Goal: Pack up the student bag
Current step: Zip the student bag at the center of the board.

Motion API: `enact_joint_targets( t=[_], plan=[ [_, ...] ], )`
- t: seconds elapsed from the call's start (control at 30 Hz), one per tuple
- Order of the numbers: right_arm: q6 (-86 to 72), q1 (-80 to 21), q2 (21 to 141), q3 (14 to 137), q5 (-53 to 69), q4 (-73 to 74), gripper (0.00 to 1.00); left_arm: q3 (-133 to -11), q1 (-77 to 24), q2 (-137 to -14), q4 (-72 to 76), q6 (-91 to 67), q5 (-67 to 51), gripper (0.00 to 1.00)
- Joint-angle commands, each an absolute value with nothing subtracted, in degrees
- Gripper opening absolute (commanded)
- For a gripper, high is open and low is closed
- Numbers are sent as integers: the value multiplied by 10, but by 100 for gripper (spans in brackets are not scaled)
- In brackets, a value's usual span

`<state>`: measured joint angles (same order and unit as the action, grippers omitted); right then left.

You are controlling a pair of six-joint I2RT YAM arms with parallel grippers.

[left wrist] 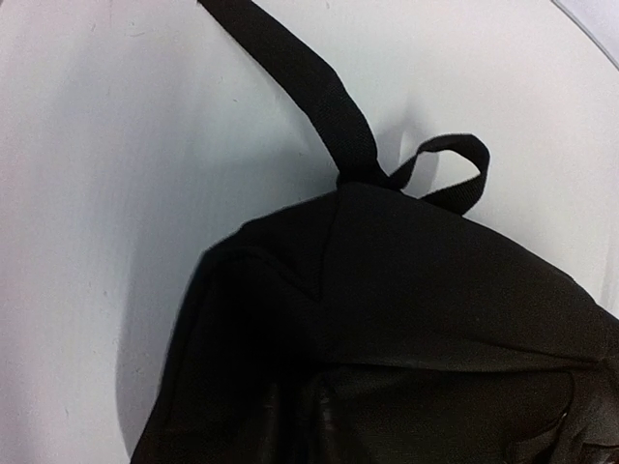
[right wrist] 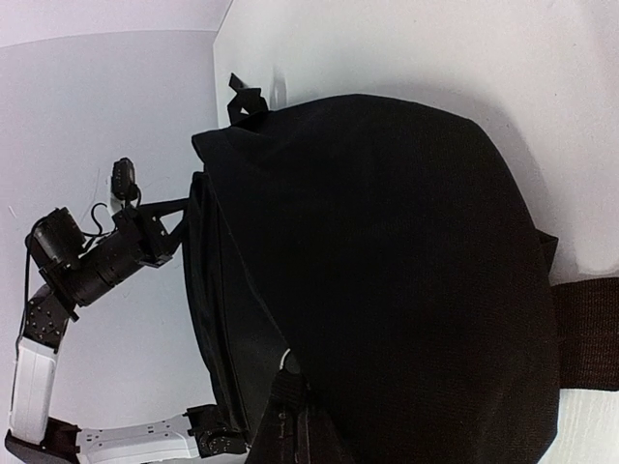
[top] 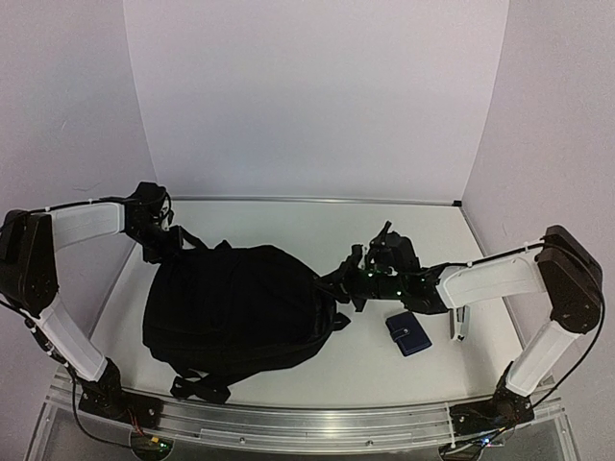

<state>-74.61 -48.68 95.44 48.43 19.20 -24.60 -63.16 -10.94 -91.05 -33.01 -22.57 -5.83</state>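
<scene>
A white table (top: 288, 226) is seen, with a metal rail (top: 317, 423) run along its near edge. The student bag (top: 235, 303) is laid directly on it, left of centre, black and bulky. Shoulder straps (top: 200, 386) are spilled onto the surface at the bag's near side. In the left wrist view, one strap (left wrist: 309, 87) and a small loop (left wrist: 450, 169) are shown against the bare white top. To the right, apart from the bag, a dark-blue wallet (top: 409, 333) is set flat. Just beside it, a small grey object (top: 459, 325) is glimpsed, partly hidden, and cannot be identified.
</scene>
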Motion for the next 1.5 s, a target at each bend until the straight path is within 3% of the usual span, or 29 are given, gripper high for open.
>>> enact_joint_targets(
  t=[0.0, 0.07, 0.13, 0.33, 0.67, 0.87, 1.2, 1.4, 1.47],
  plan=[
    [-743, -491, 913, 459, 196, -258, 0, -692, -95, -907, -350, -220, -23, 37],
    [-741, -492, 909, 455, 193, -258, 0, -707, -101, -892, -353, -221, -44, 61],
    [-738, -492, 908, 456, 191, -259, 0, -720, -123, -875, -353, -231, -45, 69],
    [-730, -492, 912, 460, 191, -258, 0, -768, -239, -862, -366, -316, -41, 77],
    [-723, -495, 916, 461, 193, -258, 0, -731, -363, -904, -153, -491, -153, 90],
    [-718, -498, 916, 461, 187, -259, 0, -744, -397, -978, -66, -544, -207, 89],
    [-710, -499, 917, 467, 184, -258, 0, -762, -431, -1050, -61, -573, -234, 88],
    [-705, -499, 926, 472, 185, -258, 0, -787, -432, -1088, -73, -561, -234, 64],
    [-704, -501, 930, 474, 188, -258, 0, -797, -432, -1098, -78, -556, -233, 49]
  ],
)
